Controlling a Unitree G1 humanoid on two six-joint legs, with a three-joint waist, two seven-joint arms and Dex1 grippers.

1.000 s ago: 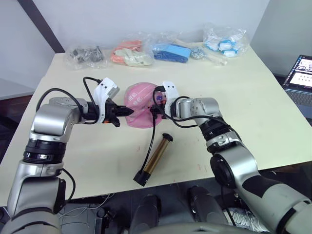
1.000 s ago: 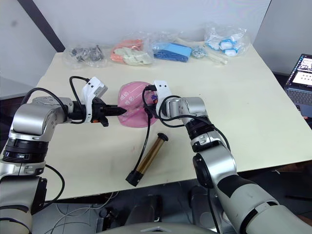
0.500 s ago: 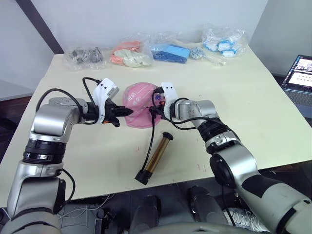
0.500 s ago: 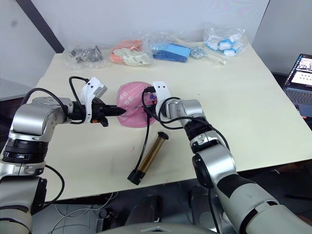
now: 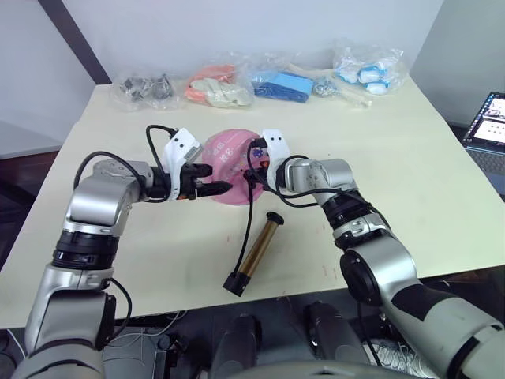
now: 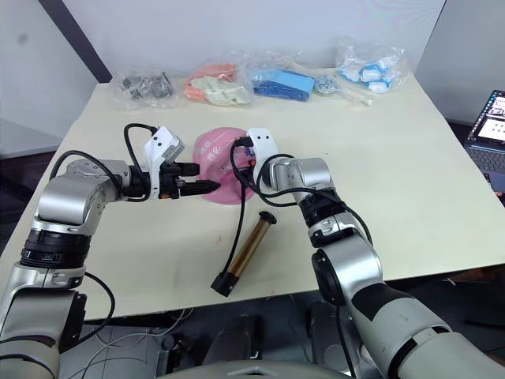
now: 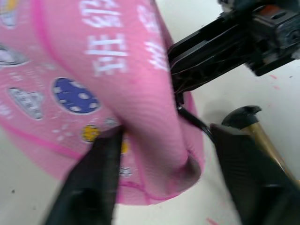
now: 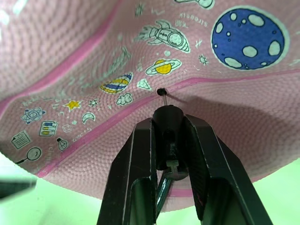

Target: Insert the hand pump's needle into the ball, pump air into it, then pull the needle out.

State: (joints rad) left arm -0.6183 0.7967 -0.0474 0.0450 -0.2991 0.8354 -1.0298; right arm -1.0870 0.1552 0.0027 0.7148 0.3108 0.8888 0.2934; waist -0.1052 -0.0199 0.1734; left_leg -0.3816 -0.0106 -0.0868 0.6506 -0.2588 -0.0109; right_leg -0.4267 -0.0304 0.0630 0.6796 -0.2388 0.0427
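Note:
The pink ball (image 5: 227, 151) sags as a dome at mid-table. My right gripper (image 8: 168, 123) is shut on the black fitting of the needle (image 8: 163, 97). The thin pin's tip meets the small valve hole (image 8: 161, 91) on the ball's right side; how deep it goes I cannot tell. On the ball's left side my left gripper (image 5: 217, 180) stands open, its fingers (image 7: 98, 178) straddling a fold of the ball's lower edge. The hand pump (image 5: 259, 246) lies on the table in front of the ball, its black hose (image 5: 249, 213) running up to the right gripper.
Several clear bags of items (image 5: 217, 85) line the table's far edge. A laptop (image 5: 488, 118) sits off the table to the right. The pump's black end (image 5: 234, 284) lies close to the table's front edge (image 5: 197, 309).
The left gripper's fingers have spread apart at the ball's left edge, where they were closed together. The right gripper keeps its hold on the needle fitting. The camera view has shifted slightly.

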